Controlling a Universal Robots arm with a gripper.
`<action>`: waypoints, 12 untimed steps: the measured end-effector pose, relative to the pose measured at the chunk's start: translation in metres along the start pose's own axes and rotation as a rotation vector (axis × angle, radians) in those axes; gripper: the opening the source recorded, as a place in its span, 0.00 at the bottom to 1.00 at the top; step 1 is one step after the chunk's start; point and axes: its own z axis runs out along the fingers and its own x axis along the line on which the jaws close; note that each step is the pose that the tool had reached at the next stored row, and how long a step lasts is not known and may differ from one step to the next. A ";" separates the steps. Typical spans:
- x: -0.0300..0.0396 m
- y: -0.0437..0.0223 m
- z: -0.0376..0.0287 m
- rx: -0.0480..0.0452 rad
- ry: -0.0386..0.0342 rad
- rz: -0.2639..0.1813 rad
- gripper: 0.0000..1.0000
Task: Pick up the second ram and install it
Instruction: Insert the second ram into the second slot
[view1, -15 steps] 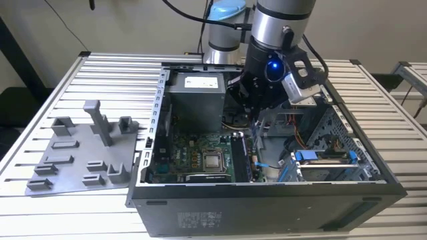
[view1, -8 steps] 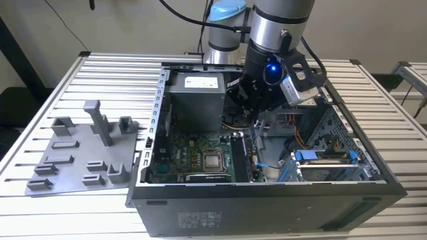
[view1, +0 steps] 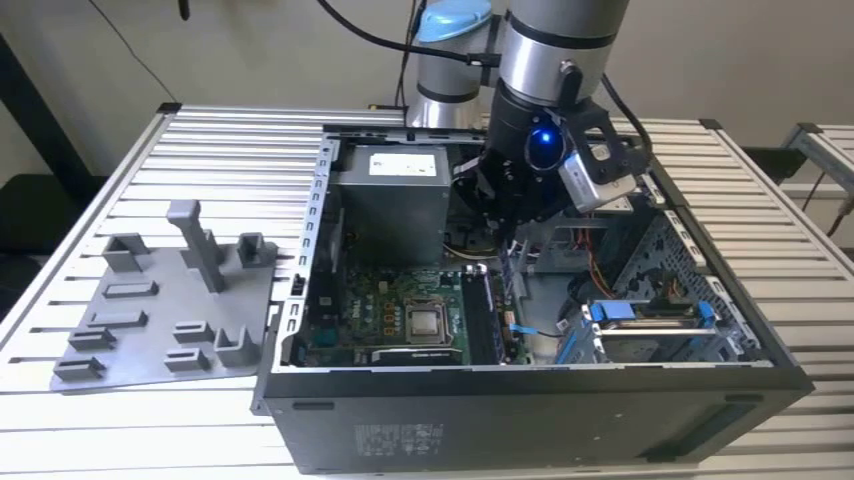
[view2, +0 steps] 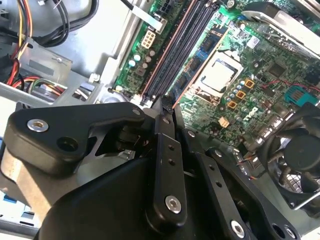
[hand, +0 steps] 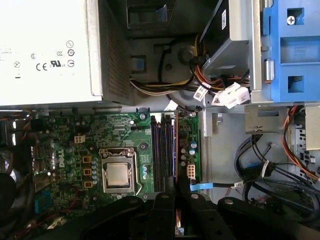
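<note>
Black linkages of the hand (view2: 167, 107) fill the foreground in both wrist views, its fingers (hand: 165, 212) pressed onto the second ram (hand: 178, 222), a thin edge-on board held upright between them. It hangs over the long memory slots (hand: 164, 155) of the green motherboard (view1: 387, 320), inside the open computer case (view1: 534, 400). A grey holder tray (view1: 160, 310) lies on the slatted table (view1: 214, 140), at the exterior view's left.
</note>
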 end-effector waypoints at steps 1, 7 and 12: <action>0.0004 0.0000 0.0003 -0.0001 0.0000 0.000 0.14; 0.0046 -0.0004 0.0025 0.0001 0.0000 0.000 0.14; 0.0066 -0.0005 0.0046 0.0000 0.0000 0.000 0.14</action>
